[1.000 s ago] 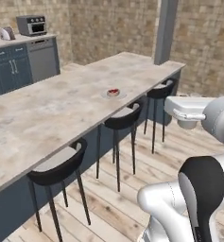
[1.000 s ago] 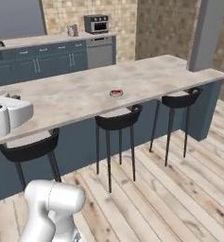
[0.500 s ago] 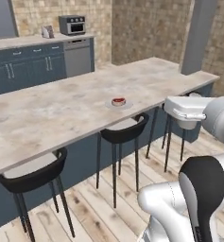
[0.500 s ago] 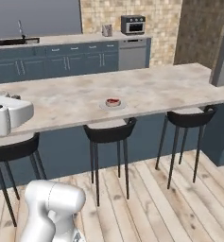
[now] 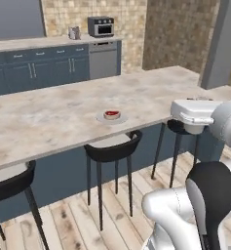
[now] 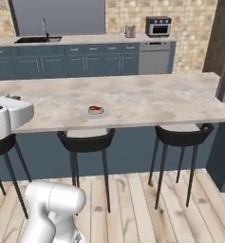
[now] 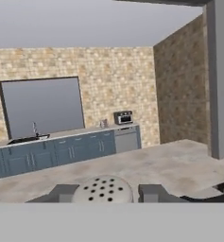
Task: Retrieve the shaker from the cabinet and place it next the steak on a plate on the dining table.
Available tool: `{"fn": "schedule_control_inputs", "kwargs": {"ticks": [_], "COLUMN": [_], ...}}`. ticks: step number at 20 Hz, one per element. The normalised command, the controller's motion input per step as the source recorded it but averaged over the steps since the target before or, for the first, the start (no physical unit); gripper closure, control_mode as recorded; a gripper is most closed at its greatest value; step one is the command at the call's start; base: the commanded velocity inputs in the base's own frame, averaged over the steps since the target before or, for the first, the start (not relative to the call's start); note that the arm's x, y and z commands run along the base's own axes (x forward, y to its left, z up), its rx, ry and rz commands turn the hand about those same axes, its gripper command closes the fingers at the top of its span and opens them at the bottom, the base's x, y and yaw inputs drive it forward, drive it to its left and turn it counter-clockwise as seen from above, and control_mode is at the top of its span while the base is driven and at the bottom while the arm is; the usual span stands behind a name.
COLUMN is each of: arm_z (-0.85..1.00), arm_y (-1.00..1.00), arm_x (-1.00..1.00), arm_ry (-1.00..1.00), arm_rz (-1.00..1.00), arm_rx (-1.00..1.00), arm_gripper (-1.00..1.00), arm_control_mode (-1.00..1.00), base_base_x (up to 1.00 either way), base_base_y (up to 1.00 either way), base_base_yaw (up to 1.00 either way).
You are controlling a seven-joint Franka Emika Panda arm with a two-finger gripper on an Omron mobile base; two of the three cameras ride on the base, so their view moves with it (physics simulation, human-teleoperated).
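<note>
Fingers point(image 7: 61, 193) squeeze the shaker point(image 7: 102, 190) from both sides, so it cannot drop on the way. Its round top with little holes sits right between them, pointing up so nothing spills. Far ahead, the plate point(image 5: 112, 118) waits near the front edge of the long bench point(image 5: 48, 117), with the steak point(image 5: 111, 114) on it. I think the shaker goes down beside the steak next.
</note>
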Motion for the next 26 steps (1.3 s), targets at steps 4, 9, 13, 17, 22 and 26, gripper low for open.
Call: {"fn": "schedule_control_inputs", "kwargs": {"ticks": [4,9,13,17,22,26], "arm_z": [0.0,0.0,0.0,0.0,0.0,0.0], "arm_y": [0.0,0.0,0.0,0.0,0.0,0.0], "arm_x": [0.0,0.0,0.0,0.0,0.0,0.0], "arm_ry": [0.0,0.0,0.0,0.0,0.0,0.0], "arm_rz": [0.0,0.0,0.0,0.0,0.0,0.0], "arm_rx": [0.0,0.0,0.0,0.0,0.0,0.0], "arm_gripper": [1.0,1.0,1.0,1.0,1.0,1.0], "arm_control_mode": [1.0,1.0,1.0,1.0,1.0,1.0], "base_base_x": [0.94,0.56,0.31,0.01,0.81,1.0], "base_base_y": [-0.37,-0.62,-0.71,-0.78,-0.03,0.0], "base_base_yaw": [0.47,0.37,0.12,0.01,0.0,0.0]}}
